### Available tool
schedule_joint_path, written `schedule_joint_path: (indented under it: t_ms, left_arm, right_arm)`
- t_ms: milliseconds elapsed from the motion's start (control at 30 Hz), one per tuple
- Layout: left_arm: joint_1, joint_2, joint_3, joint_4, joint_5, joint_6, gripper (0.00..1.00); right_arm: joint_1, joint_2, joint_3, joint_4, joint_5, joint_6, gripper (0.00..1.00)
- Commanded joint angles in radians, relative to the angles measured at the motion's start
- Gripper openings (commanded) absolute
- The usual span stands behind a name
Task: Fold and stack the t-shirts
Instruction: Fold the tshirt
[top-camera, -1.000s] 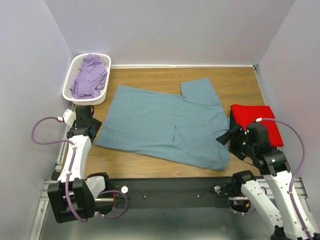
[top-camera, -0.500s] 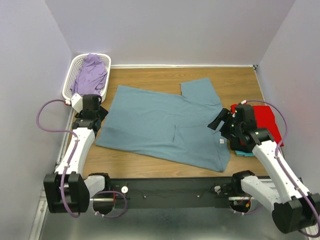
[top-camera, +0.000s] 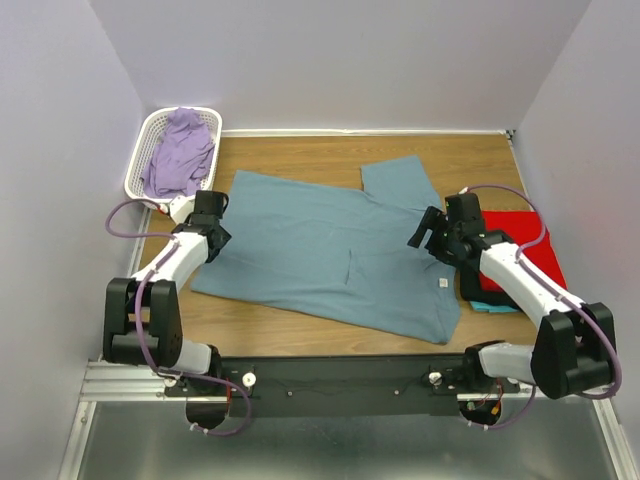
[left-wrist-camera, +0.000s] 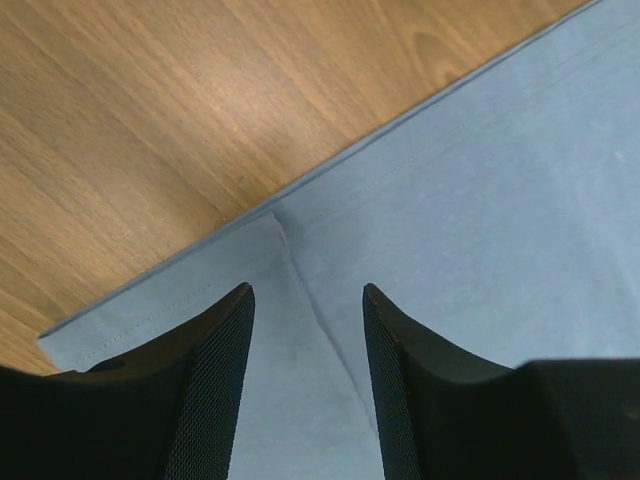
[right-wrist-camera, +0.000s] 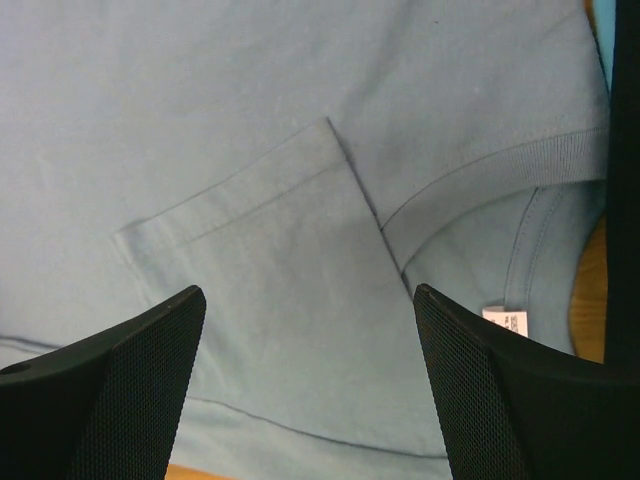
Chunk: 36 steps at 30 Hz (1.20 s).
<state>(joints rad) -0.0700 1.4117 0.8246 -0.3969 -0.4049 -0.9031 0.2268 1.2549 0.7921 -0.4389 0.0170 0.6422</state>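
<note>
1. Blue-grey t-shirt (top-camera: 330, 250) lies flat, near side folded in, in the middle of the wooden table (top-camera: 300, 160), hem to the left, neck end to the right, one sleeve pointing at the far edge.
2. Left gripper (left-wrist-camera: 306, 292): jaws apart, nothing between them. It hangs over the hem edge (left-wrist-camera: 150, 320), right by the edge of the folded-over side.
3. Right gripper (right-wrist-camera: 308, 295): jaws wide apart, nothing held. It is above the folded-in sleeve (right-wrist-camera: 260, 250), with the collar (right-wrist-camera: 480, 170) and white neck label (right-wrist-camera: 505, 322) just beside.
4. Step in hand, as I judge it: take a grip at each end for the next fold. The near side and its sleeve are already folded in.
5. Left: drop straight onto the hem and pinch near the edge, catching both layers.
6. Right: the folded-in sleeve is a bad spot, as only the top layer would likely lift. Better to shift to the shoulder or collar edge first.
7. Lift both ends level and taut, or the crease will run crooked.
8. Red t-shirt (top-camera: 520, 235) sits folded on a black one, with a turquoise one beneath (top-camera: 492, 306), just right of the right arm. Swing clear of that stack.
9. White basket (top-camera: 137, 170) with a lilac garment (top-camera: 180, 150) is at the far left, near the left arm. Avoid it.
</note>
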Motion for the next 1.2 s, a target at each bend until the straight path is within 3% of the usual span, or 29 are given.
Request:
schedule_joint_path:
  t_ms: [0,100,367,833,1033,1167]
  left_arm:
    - [-0.01,0.042,0.013,0.024,-0.061,-0.037,0.52]
    - [-0.01,0.078,0.027,0.03,-0.066,-0.037,0.52]
    - [-0.01,0.144,0.073,0.024,-0.095,-0.026,0.45]
    - [-0.01,0.199,0.091,0.0,-0.114,-0.043,0.44]
    - [-0.01,0.207,0.1,-0.008,-0.109,-0.045,0.36]
    - [-0.01,0.217,0.103,-0.014,-0.109,-0.045,0.25]
  right_arm:
    - [0.029,0.031,0.012,0.068,0.061,-0.039,0.91]
    - [0.039,0.064,0.002,0.088,0.104,-0.044,0.9]
    - [0.042,0.201,0.041,0.147,0.107,-0.062,0.57]
    - [0.052,0.268,0.032,0.193,0.116,-0.061,0.51]
    - [0.054,0.304,0.042,0.207,0.132,-0.065,0.51]
    - [0.055,0.324,0.05,0.213,0.135,-0.065,0.5]
